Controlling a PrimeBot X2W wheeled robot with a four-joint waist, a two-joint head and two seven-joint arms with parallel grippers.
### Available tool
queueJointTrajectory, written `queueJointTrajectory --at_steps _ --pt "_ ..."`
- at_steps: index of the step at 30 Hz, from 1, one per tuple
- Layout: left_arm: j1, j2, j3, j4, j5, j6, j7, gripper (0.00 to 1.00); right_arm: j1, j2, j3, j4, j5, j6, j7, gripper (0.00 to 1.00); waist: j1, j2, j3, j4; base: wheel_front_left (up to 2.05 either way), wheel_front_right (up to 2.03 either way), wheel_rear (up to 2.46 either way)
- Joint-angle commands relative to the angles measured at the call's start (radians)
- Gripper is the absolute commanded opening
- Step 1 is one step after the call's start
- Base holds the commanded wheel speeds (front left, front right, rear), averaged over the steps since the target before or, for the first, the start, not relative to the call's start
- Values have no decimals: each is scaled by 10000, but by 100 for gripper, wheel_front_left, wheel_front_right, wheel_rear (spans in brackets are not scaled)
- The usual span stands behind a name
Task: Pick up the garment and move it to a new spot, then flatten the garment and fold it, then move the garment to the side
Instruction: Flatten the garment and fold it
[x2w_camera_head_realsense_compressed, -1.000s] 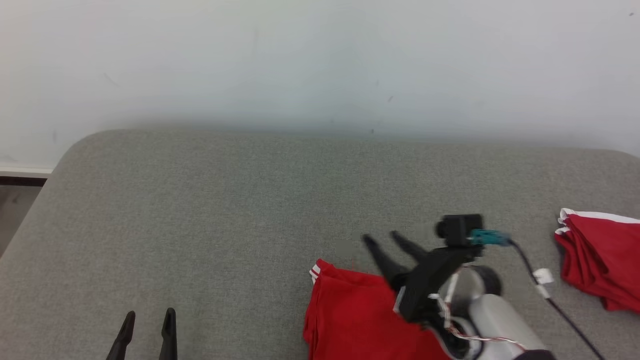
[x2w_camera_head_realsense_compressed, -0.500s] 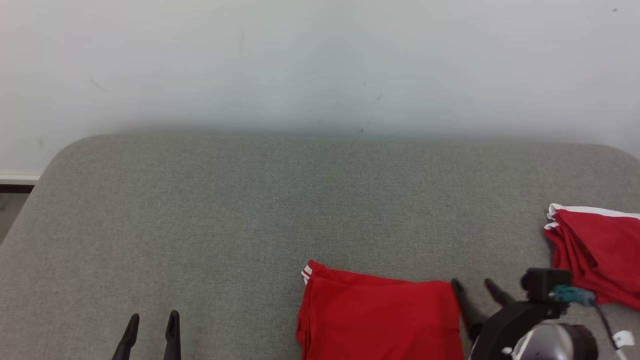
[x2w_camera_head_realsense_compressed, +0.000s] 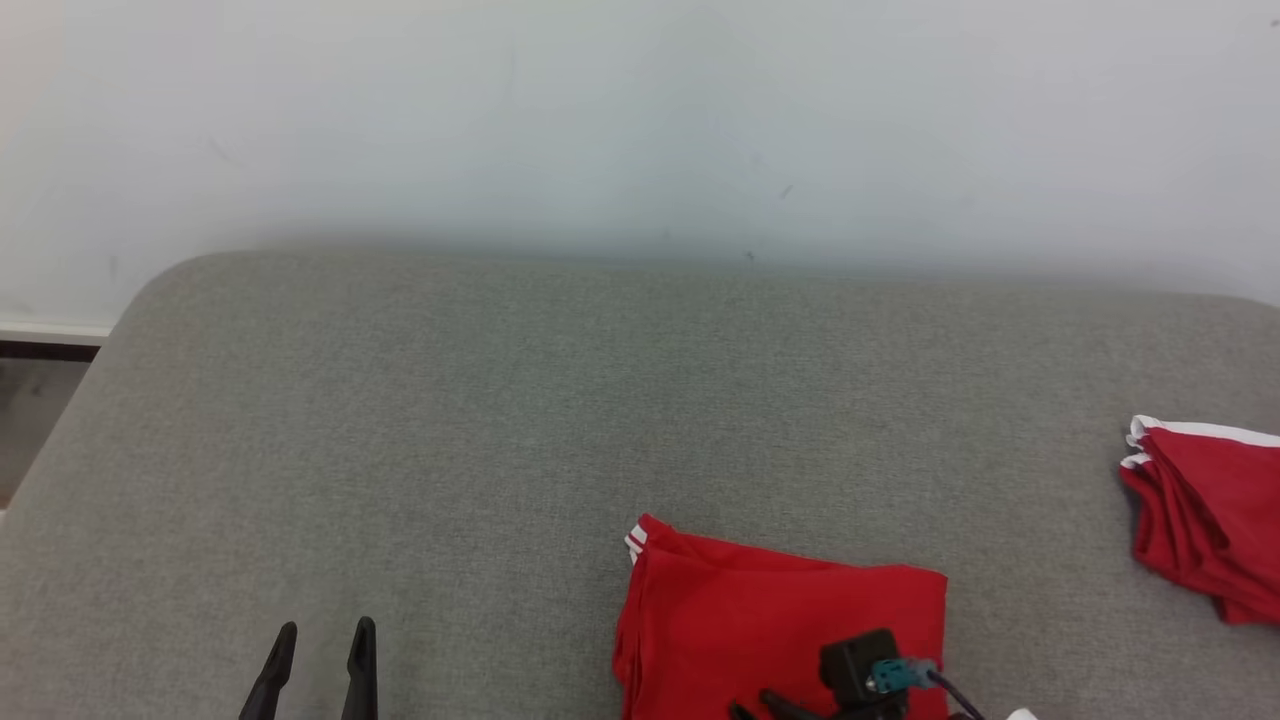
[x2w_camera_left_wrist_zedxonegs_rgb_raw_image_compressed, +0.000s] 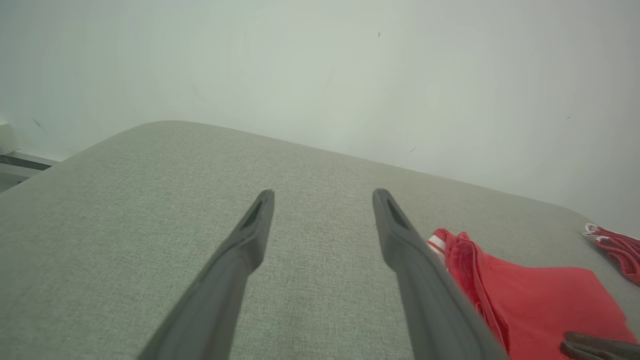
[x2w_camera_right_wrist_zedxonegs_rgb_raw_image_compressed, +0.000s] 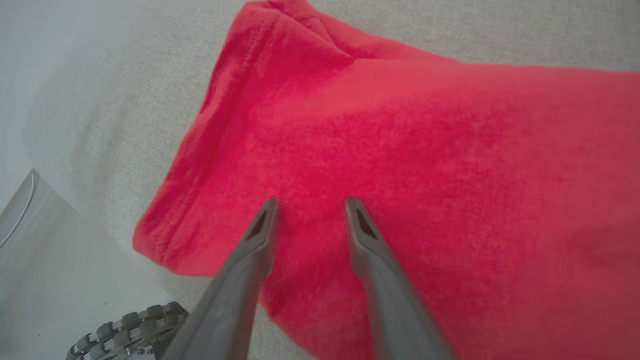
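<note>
The garment is red cloth with white stripes at one corner, folded into a flat rectangle at the near middle-right of the grey cushion. It also shows in the left wrist view and the right wrist view. My right gripper hovers low over the garment's near part, its fingers pointing left. Its jaws stand apart with only cloth beneath them. The left gripper is open over bare cushion at the near left, well clear of the garment.
A second red folded garment lies at the cushion's far right edge. A pale wall runs behind the cushion. Floor shows past the rounded left corner. A ribbed wheel sits below the cushion's near edge.
My right gripper has swung from the garment's far edge out to the right, then back toward me over its near part, and its jaws have narrowed. The left gripper has stayed put.
</note>
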Motion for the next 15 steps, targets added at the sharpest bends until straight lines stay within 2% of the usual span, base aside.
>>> queueJointTrajectory --at_steps 1,9,12,15 --pt "-61 26 20 64 -114 -5 -75 100 -181 -7 232 369 43 -27 -170 0 0 1 22 177 0 0 0" --pt "-19 99 74 144 -168 -47 -103 100 -507 -9 1290 1359 280 -27 69 0 0 1 -57 352 0 0 0" --pt "74 109 121 152 -139 -21 -94 100 -492 -9 1668 1401 730 -27 2 0 0 1 -110 292 0 0 0" --pt "163 109 143 128 -117 6 -97 100 -416 -9 1929 1137 1715 -27 -119 0 0 1 -182 170 0 0 0"
